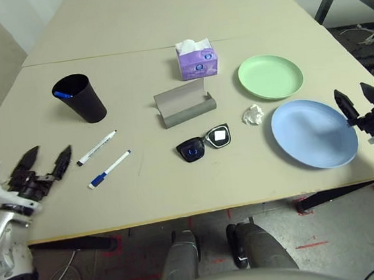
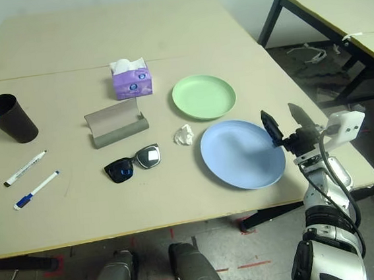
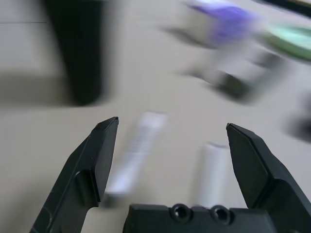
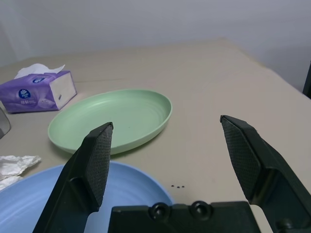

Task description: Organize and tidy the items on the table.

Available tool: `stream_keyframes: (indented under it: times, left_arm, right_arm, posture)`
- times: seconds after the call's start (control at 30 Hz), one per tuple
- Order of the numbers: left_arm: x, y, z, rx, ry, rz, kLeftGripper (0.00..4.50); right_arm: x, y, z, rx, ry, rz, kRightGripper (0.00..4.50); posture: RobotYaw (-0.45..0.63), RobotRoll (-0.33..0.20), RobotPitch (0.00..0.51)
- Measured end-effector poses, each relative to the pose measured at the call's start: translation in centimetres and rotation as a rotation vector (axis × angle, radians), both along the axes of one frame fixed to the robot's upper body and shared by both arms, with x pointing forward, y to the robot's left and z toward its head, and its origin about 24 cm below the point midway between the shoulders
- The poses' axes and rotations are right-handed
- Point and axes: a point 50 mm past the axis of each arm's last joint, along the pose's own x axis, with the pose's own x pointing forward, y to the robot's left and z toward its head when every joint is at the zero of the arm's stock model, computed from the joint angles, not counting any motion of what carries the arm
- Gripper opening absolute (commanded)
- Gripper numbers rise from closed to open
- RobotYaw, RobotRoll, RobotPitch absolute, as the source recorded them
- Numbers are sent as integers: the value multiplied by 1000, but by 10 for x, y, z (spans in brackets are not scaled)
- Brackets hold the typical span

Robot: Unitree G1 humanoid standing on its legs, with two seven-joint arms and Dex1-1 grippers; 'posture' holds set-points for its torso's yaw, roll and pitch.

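The left gripper (image 1: pixel 45 161) hung wide open and empty at the table's (image 1: pixel 130 26) left edge, near 2 white markers (image 1: pixel 97 148) lying just ahead of it. The right gripper (image 2: pixel 285 122), also spread open and empty, sat at the blue plate's (image 2: pixel 241 153) right rim. Counted: 2 plates, the second being the green plate (image 1: pixel 270 76); 1 black cup (image 1: pixel 80 97) holding a blue-capped marker; 1 sunglasses (image 1: pixel 204 143); 1 grey case (image 1: pixel 185 106); 1 crumpled tissue (image 1: pixel 253 114); 1 purple tissue box (image 1: pixel 197 59).

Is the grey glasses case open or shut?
Open: the grey case has its lid standing up behind the tray, and the sunglasses lie outside it.
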Motion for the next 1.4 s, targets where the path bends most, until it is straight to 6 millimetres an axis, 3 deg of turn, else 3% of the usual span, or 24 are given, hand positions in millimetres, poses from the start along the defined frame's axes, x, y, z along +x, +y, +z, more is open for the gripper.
stream_keyframes:
  times: [0.2, 0.4, 0.6, 0.93, 1.4]
  left_arm:
    - [-6, -28, 3, 129, 145, -397, 4500]
    - [11, -50, 15, 222, 50, -584, 4500]
    - [28, -53, 17, 286, -77, -617, 4500]
    - [35, -68, 6, 252, -102, -732, 4500]
    - [42, -68, 9, 247, -154, -673, 4500]
  right_arm:
    - [3, 2, -2, -23, 29, 23, 4484]
    - [-8, -8, 1, -94, 57, 29, 4484]
    - [-21, -25, 9, -171, 94, 2, 4484]
    - [-34, -44, 19, -281, 213, -12, 4484]
    - [-30, -28, -10, -266, 494, 79, 4484]
  posture:
    - [-46, 0, 189]
    - [-85, 0, 189]
    - [-109, 0, 192]
    - [-127, 0, 184]
    - [-105, 0, 190]
